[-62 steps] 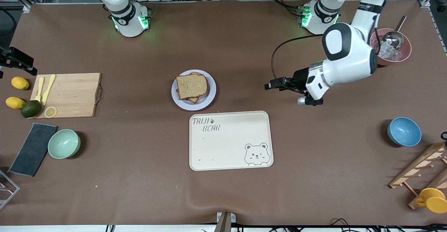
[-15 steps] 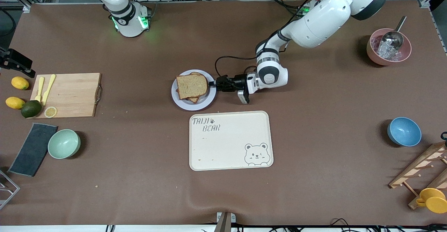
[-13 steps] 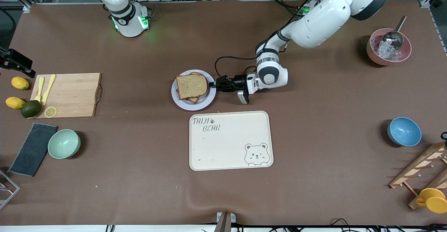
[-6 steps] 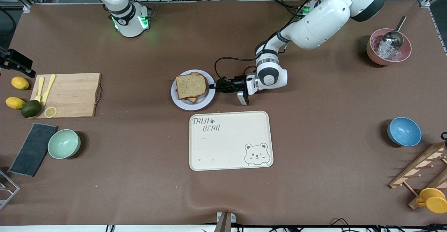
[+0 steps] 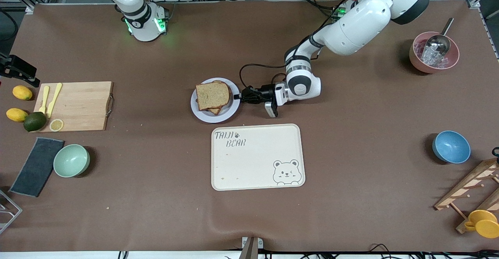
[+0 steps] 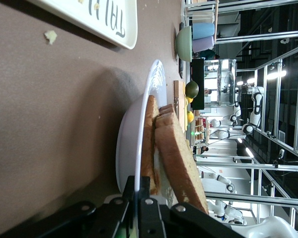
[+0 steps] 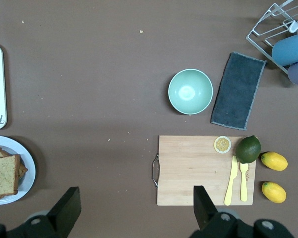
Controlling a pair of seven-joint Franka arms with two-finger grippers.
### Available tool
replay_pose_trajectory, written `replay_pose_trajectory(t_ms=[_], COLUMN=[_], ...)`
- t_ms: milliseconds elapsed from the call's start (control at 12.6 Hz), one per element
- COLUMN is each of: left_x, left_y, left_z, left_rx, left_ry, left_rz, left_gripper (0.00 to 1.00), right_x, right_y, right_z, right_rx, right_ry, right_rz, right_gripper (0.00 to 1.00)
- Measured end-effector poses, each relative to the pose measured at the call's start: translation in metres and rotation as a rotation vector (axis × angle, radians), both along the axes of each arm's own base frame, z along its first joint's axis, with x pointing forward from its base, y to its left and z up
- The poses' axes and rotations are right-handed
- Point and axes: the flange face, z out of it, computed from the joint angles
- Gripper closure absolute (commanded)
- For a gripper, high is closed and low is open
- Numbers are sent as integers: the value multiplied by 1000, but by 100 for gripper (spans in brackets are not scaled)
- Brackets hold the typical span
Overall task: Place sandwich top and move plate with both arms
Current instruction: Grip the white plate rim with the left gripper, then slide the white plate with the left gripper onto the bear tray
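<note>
The bread slice [image 5: 212,95] is already lying on the sandwich on the plate [image 5: 232,110], which is sitting mid-surface just beside the tray [image 5: 257,156]. The plate's rim is being pinched by the closed left gripper [image 5: 238,95]; a level lift is likely called for next. The right gripper [image 7: 134,208] is being held wide open, waiting high over the cutting board [image 7: 198,173]. The filling is being hidden.

The sandwich top [image 5: 212,95] lies on the plate [image 5: 202,114], tray [image 5: 257,156] nearer the camera.

Even overhead light fills my views; soft shadows hug the counter [image 5: 351,196], and my left wrist foreground blurs.
</note>
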Motion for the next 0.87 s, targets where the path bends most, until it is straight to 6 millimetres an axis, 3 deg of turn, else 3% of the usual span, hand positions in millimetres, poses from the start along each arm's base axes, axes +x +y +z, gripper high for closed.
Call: replay_pose_trajectory(t_ms=[873], left_x=[19], left_y=[-3], left_z=[13], left_rx=[-42], left_ry=[3], left_rz=[100], left_gripper=[100], right_x=[0], right_y=[0], right_z=[0], right_rx=[0], right_ry=[0], right_rz=[0], right_gripper=[0])
